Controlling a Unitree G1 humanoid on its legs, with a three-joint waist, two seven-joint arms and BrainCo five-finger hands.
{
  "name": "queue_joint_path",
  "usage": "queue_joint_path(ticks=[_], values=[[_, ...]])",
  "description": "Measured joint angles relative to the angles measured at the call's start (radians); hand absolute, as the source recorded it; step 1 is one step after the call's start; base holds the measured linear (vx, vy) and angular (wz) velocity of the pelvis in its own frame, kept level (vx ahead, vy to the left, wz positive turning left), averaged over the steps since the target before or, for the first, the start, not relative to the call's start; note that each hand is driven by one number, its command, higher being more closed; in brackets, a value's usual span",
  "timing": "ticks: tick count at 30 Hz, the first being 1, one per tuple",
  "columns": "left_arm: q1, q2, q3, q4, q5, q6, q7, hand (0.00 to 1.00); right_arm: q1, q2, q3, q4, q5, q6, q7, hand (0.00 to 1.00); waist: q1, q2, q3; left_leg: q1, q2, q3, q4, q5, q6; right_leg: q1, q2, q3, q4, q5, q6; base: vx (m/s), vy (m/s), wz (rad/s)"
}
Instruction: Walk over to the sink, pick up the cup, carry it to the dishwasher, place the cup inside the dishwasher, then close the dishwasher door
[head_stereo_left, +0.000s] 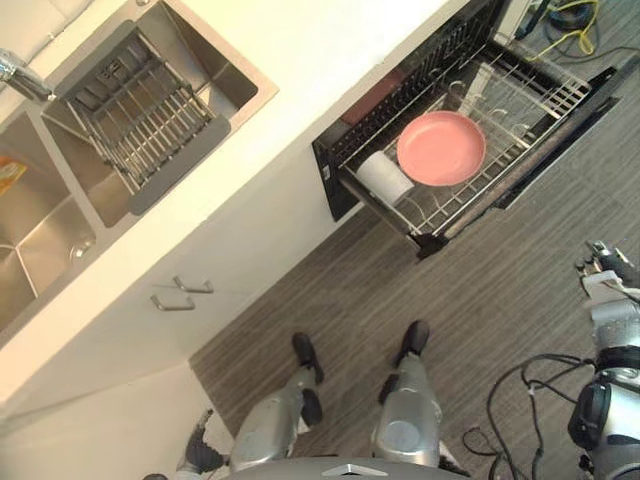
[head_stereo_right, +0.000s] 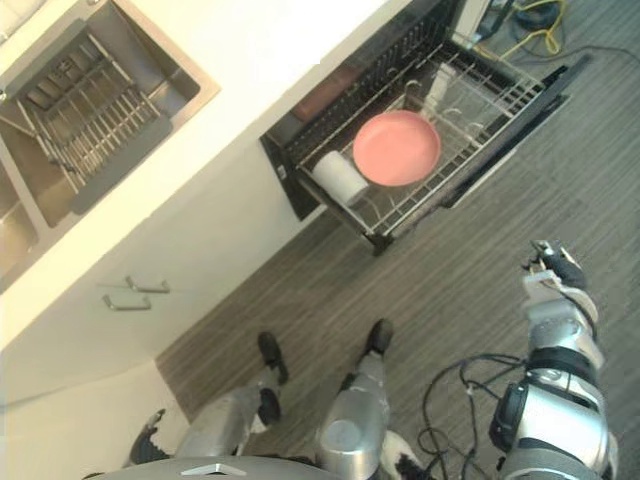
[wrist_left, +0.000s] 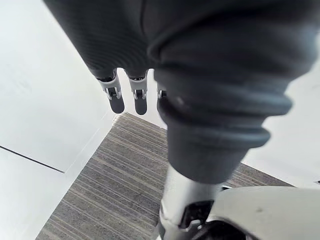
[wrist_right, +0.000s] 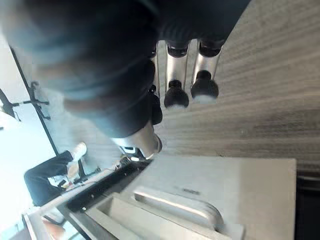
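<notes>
The white cup (head_stereo_left: 385, 177) lies on its side in the pulled-out lower rack (head_stereo_left: 520, 95) of the open dishwasher, beside a pink plate (head_stereo_left: 441, 147). The dishwasher door (head_stereo_left: 560, 140) is folded down over the floor. In the right wrist view its grey front with a bar handle (wrist_right: 180, 200) shows past the hand. My right hand (head_stereo_right: 556, 272) hangs low, to the right of the door, its fingers (wrist_right: 204, 75) mostly closed and holding nothing. By the white cabinet at the lower left, my left hand (head_stereo_left: 198, 452) hangs with straight fingers (wrist_left: 116, 97), also without anything in it.
A steel double sink (head_stereo_left: 225, 75) with a dish rack (head_stereo_left: 140, 115) and a faucet (head_stereo_left: 20, 75) is set in the counter at the upper left. Below the counter are cabinet handles (head_stereo_left: 180, 293). Yellow cable (head_stereo_left: 570, 25) lies past the dishwasher. A person (wrist_right: 50, 172) sits far off.
</notes>
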Motion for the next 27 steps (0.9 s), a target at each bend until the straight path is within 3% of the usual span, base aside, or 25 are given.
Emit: queue_joint_path(ticks=[3,8,12,14,22,27], values=[[-0.005,-0.003,-0.007,-0.005,0.000,0.000,0.000,0.00,-0.045,-0.002,0.045,-0.001,-0.005,0.001,0.014,1.00,0.011,0.026,0.012,0.000,-0.009,-0.005,0.000,0.001,0.001,-0.001,-0.010,0.001,0.001,0.003,0.003,0.04,-0.029,0.04],[-0.019,-0.006,-0.017,-0.044,0.000,-0.005,0.002,0.00,-0.220,-0.047,0.172,0.025,-0.125,0.018,0.024,1.00,0.047,0.104,0.037,-0.039,-0.026,-0.040,0.000,0.016,0.014,-0.020,-0.030,-0.030,0.014,0.009,0.011,0.03,-0.038,0.21],[-0.019,-0.008,-0.045,-0.049,-0.001,-0.005,0.000,0.00,-0.330,-0.120,0.268,0.082,-0.232,0.046,0.028,1.00,0.056,0.112,0.035,-0.065,-0.042,-0.069,0.000,0.032,0.018,-0.040,-0.052,-0.049,0.038,0.007,0.013,0.03,-0.027,0.23],[-0.018,-0.015,-0.048,-0.056,-0.001,-0.012,0.000,0.00,-0.403,-0.164,0.338,0.136,-0.310,0.070,0.023,1.00,0.081,0.119,0.030,-0.075,-0.052,-0.086,0.000,0.033,0.016,-0.055,-0.071,-0.056,0.073,-0.006,0.017,0.02,-0.025,0.18],[0.020,-0.022,-0.053,-0.051,-0.001,-0.013,-0.002,0.00,-0.553,-0.201,0.499,0.202,-0.458,0.096,0.008,1.00,0.118,0.139,0.015,-0.084,-0.099,-0.194,0.001,0.046,0.002,-0.065,-0.158,-0.112,0.222,-0.081,0.041,0.03,-0.037,0.32],[0.030,-0.022,-0.052,-0.048,0.007,-0.020,-0.001,0.00,-0.665,-0.194,0.615,0.209,-0.607,0.101,0.004,1.00,0.148,0.151,0.006,-0.070,-0.131,-0.279,0.006,0.055,0.003,-0.051,-0.224,-0.159,0.345,-0.153,0.055,0.05,-0.084,0.38]])
